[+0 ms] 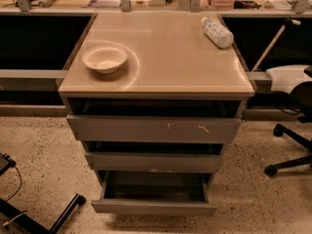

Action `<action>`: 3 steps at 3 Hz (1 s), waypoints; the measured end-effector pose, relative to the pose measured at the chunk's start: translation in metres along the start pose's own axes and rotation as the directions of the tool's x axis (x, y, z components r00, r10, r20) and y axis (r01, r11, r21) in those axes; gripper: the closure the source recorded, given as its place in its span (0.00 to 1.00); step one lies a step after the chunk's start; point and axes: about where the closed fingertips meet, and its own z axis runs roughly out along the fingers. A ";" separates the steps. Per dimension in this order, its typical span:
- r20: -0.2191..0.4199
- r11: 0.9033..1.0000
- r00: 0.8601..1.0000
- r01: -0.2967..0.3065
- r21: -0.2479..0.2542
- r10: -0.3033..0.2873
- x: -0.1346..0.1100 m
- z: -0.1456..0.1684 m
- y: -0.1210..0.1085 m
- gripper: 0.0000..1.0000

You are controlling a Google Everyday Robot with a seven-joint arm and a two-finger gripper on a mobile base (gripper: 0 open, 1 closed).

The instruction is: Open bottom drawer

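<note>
The bottom drawer point(154, 194) is the lowest of three grey handleless ones. It stands pulled out, further than the two above it. Its plain flat front faces the camera, and its shallow grey box interior shows from above. The gripper is out of view.

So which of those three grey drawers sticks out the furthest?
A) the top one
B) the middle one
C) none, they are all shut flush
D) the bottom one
D: the bottom drawer is pulled out well past the middle drawer and the top drawer, so its grey box interior shows from above. The robot's gripper is not in view.
</note>
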 end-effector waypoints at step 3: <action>0.000 1.000 1.000 0.000 0.000 0.000 0.000 0.000 0.000 0.00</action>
